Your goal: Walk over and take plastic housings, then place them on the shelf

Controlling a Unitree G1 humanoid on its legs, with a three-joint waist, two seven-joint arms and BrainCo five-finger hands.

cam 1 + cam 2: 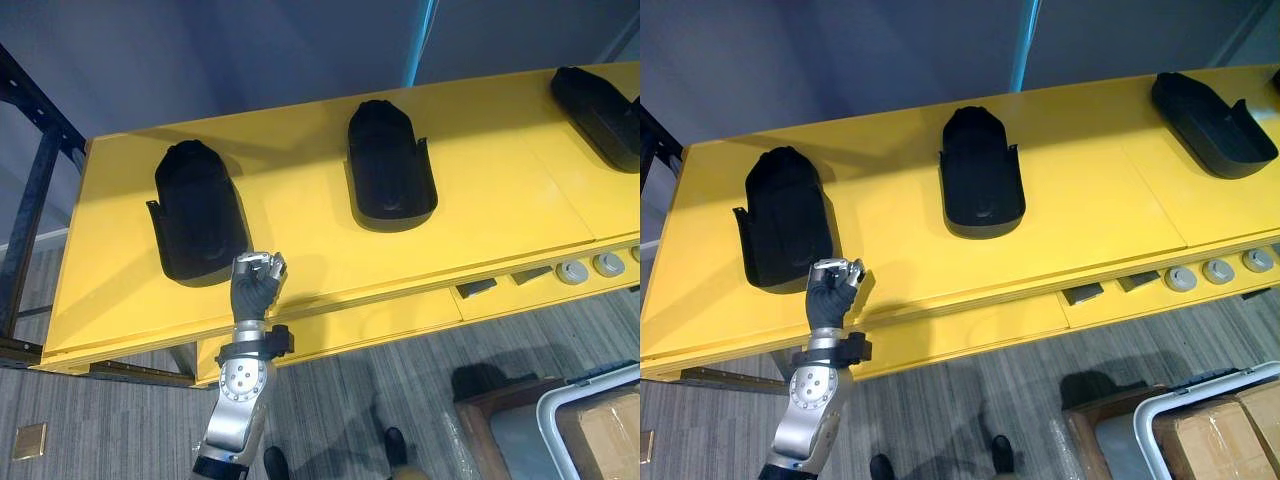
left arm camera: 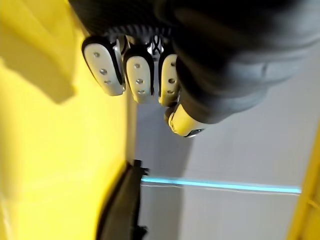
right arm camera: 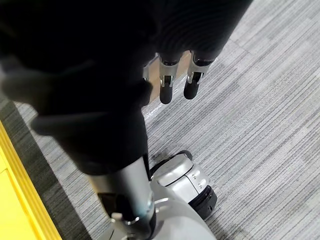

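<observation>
1. The robot's left hand [image 1: 256, 278] hovers over the front edge of a broad yellow flat-topped shelf [image 1: 300, 240], fingers clenched into a loose fist and gripping nothing.
2. Three black, shoe-shaped moulded plastic housings lie in a row along the shelf top, none of them in either hand.
3. The left-most black housing [image 1: 198, 210] sits at about 11 o'clock from the fist, its near end well below the knuckles; the two do not touch.
4. The middle black housing [image 1: 388, 165] lies at roughly 1 o'clock from the hand, well apart from it.
5. The third black housing [image 1: 600, 110] rests at the shelf's far right end, at about 2 o'clock.
6. The robot's right hand [image 3: 166, 90] hangs over grey striped carpet [image 3: 250, 100], its fingers straight and relaxed, carrying nothing.
7. On a lower yellow ledge along the shelf's front, at 3 o'clock from the fist, sit small round grey parts [image 1: 572, 271] and a dark block [image 1: 475, 288].
8. A white bin [image 1: 560, 410] holding a brown cardboard box [image 1: 605, 435] stands on the floor at 4 o'clock.
</observation>
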